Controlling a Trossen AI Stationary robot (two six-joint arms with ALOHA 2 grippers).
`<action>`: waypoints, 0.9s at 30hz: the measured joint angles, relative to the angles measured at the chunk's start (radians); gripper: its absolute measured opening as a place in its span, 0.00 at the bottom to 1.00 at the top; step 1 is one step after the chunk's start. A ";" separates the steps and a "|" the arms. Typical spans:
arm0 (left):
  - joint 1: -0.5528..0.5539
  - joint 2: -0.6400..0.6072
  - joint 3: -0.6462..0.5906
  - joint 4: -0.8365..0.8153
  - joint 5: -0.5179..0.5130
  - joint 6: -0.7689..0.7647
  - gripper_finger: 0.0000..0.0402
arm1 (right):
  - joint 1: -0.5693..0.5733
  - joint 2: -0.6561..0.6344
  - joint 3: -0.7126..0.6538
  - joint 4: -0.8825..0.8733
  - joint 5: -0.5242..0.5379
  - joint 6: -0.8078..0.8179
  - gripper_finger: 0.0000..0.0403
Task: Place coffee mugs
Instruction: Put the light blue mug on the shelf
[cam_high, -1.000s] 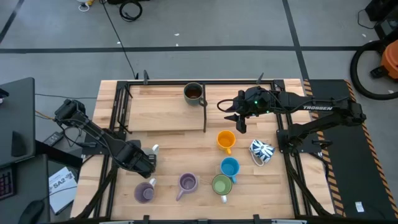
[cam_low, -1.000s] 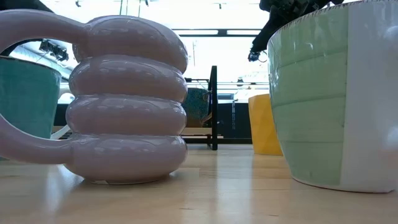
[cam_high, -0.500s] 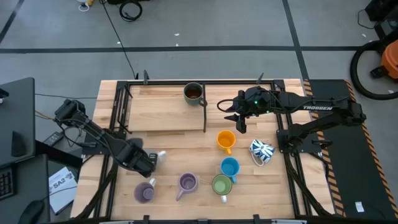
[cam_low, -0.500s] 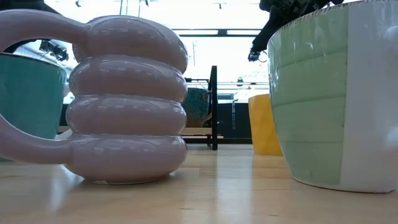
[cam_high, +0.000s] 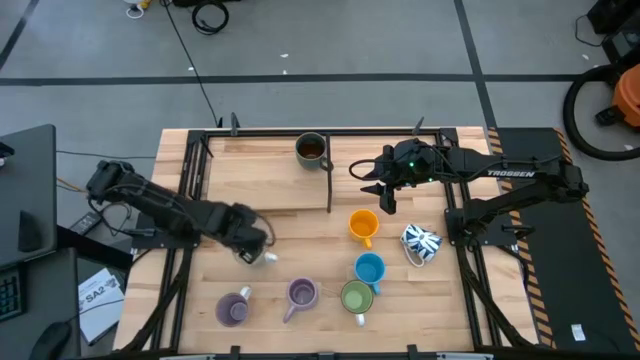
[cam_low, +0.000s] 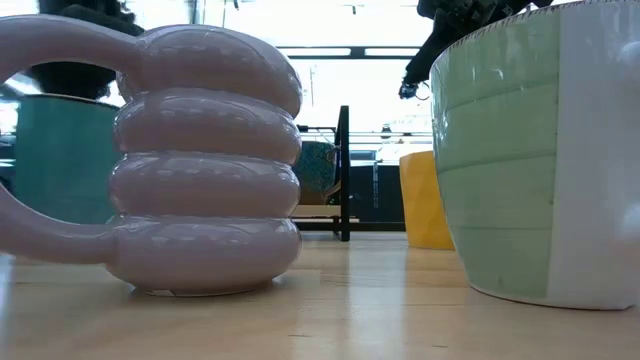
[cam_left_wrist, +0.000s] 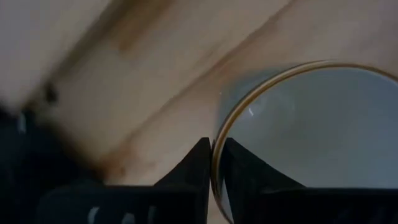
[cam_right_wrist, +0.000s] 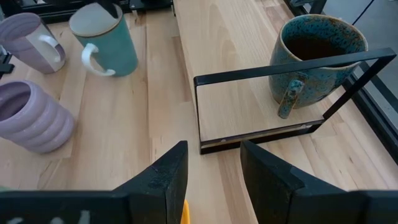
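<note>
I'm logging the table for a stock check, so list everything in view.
speckled mug: one, dark grey-teal, on the raised shelf at the far side
orange mug: one, orange, right of centre
patterned mug: one, white and blue, right of the orange mug
blue mug: one, blue, nearer the front
green mug: one, pale green, beside the blue mug
purple mugs: two, lilac, front left
teal mug: one, teal with white handle, left of centre
rack: one, black metal, far side
table: one, pale wood
left gripper: shut on the teal mug's rim
right gripper: open, empty, above the orange mug
</note>
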 joint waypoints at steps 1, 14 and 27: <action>0.023 0.000 0.000 0.026 0.000 0.089 0.09 | 0.000 0.000 0.000 0.000 0.000 0.000 0.38; 0.265 0.003 -0.003 0.218 0.062 0.871 0.09 | 0.000 0.000 0.000 0.000 0.000 0.000 0.38; 0.314 0.003 -0.001 0.222 0.062 1.046 0.09 | 0.000 0.000 0.000 0.000 0.000 0.011 0.38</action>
